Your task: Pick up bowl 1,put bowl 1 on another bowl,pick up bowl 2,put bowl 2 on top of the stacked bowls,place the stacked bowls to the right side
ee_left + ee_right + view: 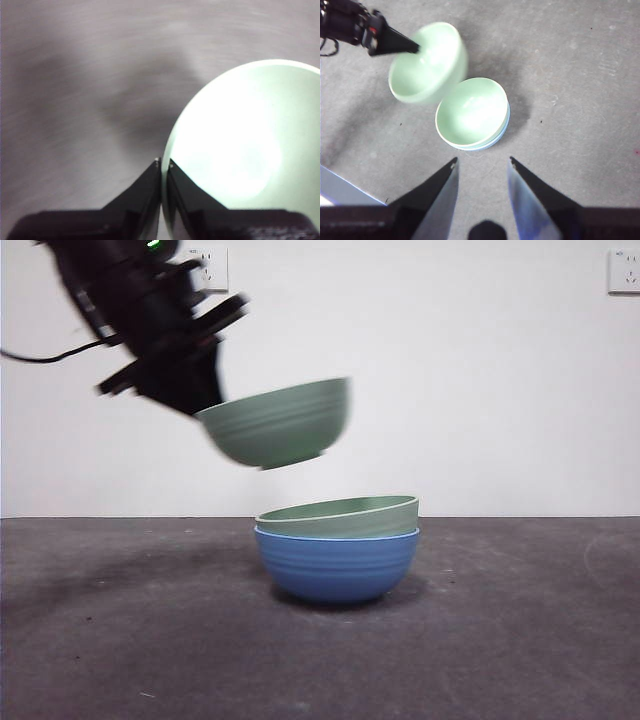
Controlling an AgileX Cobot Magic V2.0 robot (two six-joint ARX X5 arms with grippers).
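The blue bowl [335, 565] stands on the table with one pale green bowl [340, 515] nested in it, slightly tilted. A second pale green bowl [280, 425] hangs in the air above and a little to the left of that stack, blurred by motion. My left gripper [200, 405] is shut on its rim, one jaw inside and one outside [164, 162]. The right wrist view looks down on the held bowl [427, 62], the nested green bowl [470, 112] and a sliver of the blue bowl [502, 132]. My right gripper [482, 162] hovers open, apart from the stack, holding nothing.
The grey table [120, 640] stretches bare to both sides of the stack. A white wall with sockets [625, 270] stands behind. A pale flat edge [340, 190] shows at a corner of the right wrist view.
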